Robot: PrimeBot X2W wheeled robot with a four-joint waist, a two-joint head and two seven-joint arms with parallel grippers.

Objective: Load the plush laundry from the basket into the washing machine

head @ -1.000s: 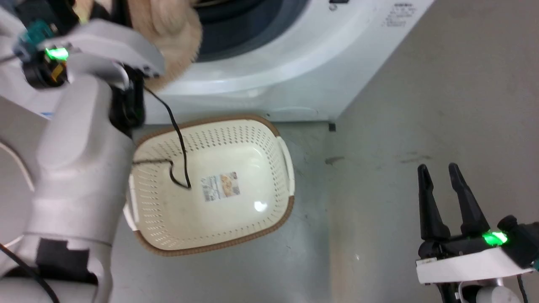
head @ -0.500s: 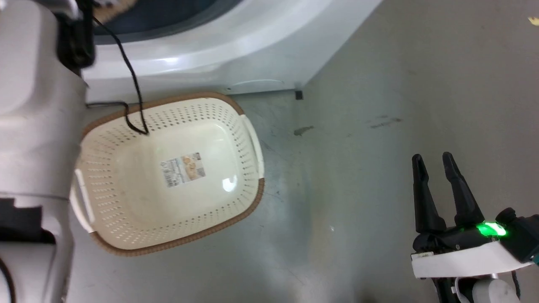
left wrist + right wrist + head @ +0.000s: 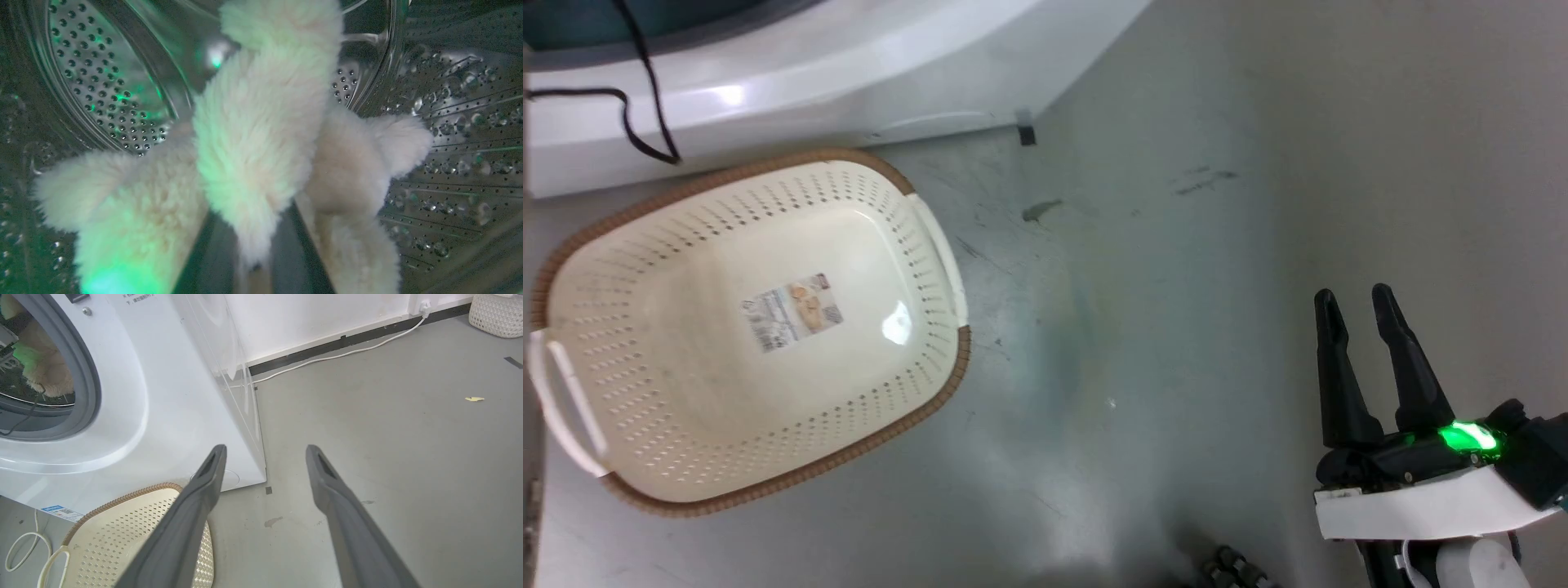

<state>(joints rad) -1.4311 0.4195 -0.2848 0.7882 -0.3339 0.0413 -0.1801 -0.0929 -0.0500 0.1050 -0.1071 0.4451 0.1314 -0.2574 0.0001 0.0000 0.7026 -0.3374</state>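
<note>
The plush laundry [image 3: 261,134] is lying inside the washing machine's [image 3: 163,416] drum [image 3: 102,81], at 12 o'clock from the empty basket [image 3: 686,384]; the left claw, whose grip I cannot tell under the fur, should be letting go fully before backing out, while the right claw [image 3: 1354,294] is idling wide open.

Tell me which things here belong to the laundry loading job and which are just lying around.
Job: plush laundry, washing machine, basket.
Lying about: white cable, woven hamper, yellow scrap.
</note>
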